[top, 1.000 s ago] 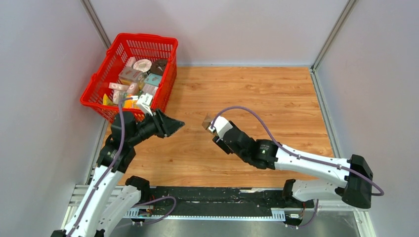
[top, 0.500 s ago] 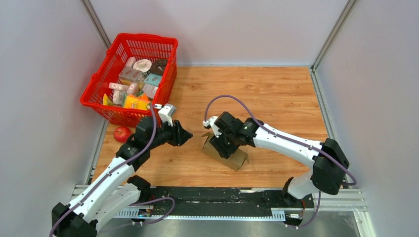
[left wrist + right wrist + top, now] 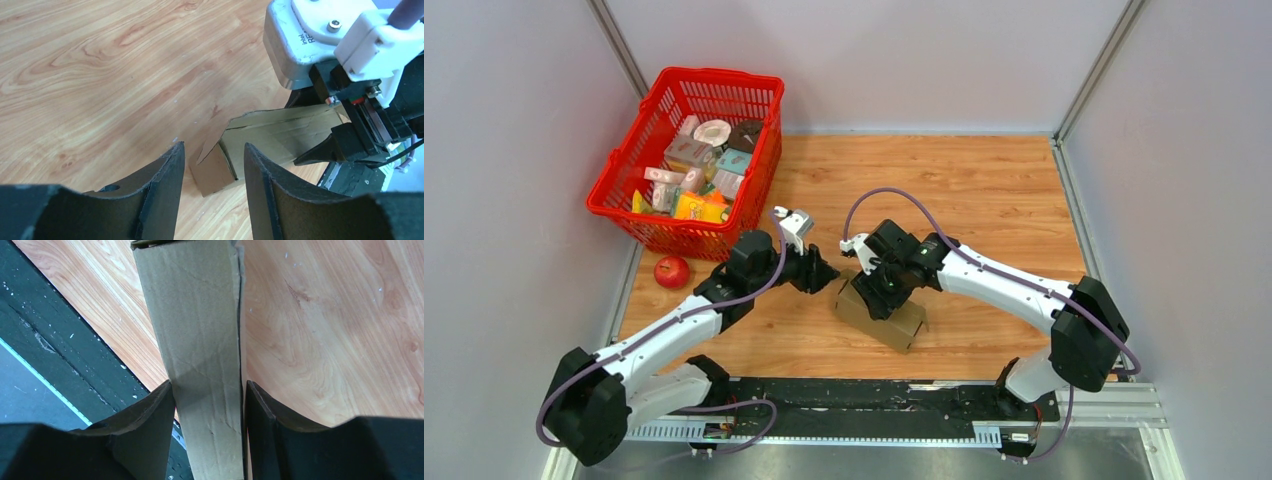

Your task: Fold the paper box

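On the counter (image 3: 994, 190), toward its front edge, the paper box (image 3: 904, 325) sits pinched across its narrow body by the right jaws — a hold that may let it swivel or buckle. The left jaws, parted and empty just beside its loose end flap (image 3: 210, 147), could shove it askew or crease it off the score.

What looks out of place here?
The apple lies alone on the table, outside the basket that holds the other things. The box sits askew to the table edge, with one end flap loose.
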Tool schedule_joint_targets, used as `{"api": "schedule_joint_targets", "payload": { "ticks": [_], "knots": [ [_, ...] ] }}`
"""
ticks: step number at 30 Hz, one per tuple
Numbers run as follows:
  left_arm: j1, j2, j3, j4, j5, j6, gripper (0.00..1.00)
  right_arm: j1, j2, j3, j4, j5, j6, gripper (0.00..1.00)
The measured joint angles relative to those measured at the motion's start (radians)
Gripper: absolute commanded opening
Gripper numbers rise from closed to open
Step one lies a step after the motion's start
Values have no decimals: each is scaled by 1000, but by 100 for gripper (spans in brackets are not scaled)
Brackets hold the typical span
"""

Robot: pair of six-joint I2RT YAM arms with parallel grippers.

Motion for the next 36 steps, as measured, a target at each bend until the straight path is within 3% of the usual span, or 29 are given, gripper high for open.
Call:
{"api": "schedule_joint_targets", "payload": {
  "ticks": [7, 11, 18, 22, 25, 26, 27, 36],
  "knots": [
    [-1, 43, 18, 23, 65, 25, 56, 0, 0, 0, 2, -3, 0, 42],
    [-1, 56, 18, 35, 66, 34, 46, 0, 0, 0, 3, -4, 0, 42],
    [-7, 157, 19, 41, 56, 50, 47, 0, -2, -1, 4, -4, 0, 41],
    [-19, 175, 19, 47, 53, 56, 34, 0, -2, -1, 4, -4, 0, 41],
    [-24, 175, 23, 47, 52, 55, 17, 0, -2, -1, 4, -4, 1, 41],
    [-27, 175, 26, 46, 53, 55, 7, 0, -3, -2, 5, -4, 0, 41],
    [-28, 175, 31, 45, 53, 53, 4, 0, -3, -2, 5, -3, 1, 41],
    [-34, 175, 86, -22, 53, -2, 0, 16, -12, -2, 18, 25, 12, 44]
  ]
}}
